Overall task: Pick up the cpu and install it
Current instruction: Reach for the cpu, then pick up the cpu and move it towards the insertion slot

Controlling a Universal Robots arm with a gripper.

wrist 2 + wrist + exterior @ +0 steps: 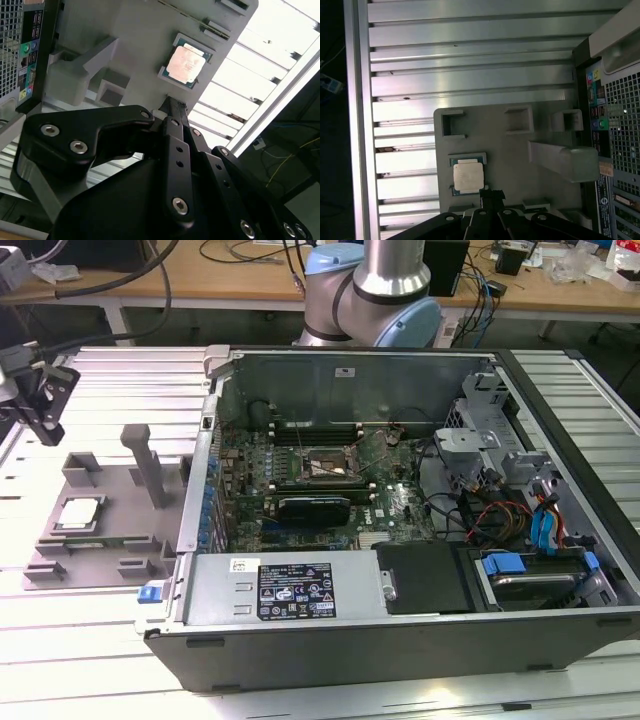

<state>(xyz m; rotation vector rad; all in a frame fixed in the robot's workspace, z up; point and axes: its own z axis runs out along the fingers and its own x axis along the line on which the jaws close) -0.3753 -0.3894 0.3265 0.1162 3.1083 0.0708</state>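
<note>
Cpu [78,512] seated in grey fixture [115,490], at 9 o'clock of the case [400,640] in the exterior view. Gripper [47,430] empty, pressed together, at 11 o'clock of cpu, apart from it

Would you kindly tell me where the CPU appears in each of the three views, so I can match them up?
Exterior view: the cpu lies in the grey fixture plate, at the exterior view's left, outside the computer case.
Second wrist view: the cpu sits in its pocket on the plate, just beyond the gripper.
First wrist view: the cpu in the same pocket, next to the gripper.
Shared landmark: the plate's upright post.
</note>
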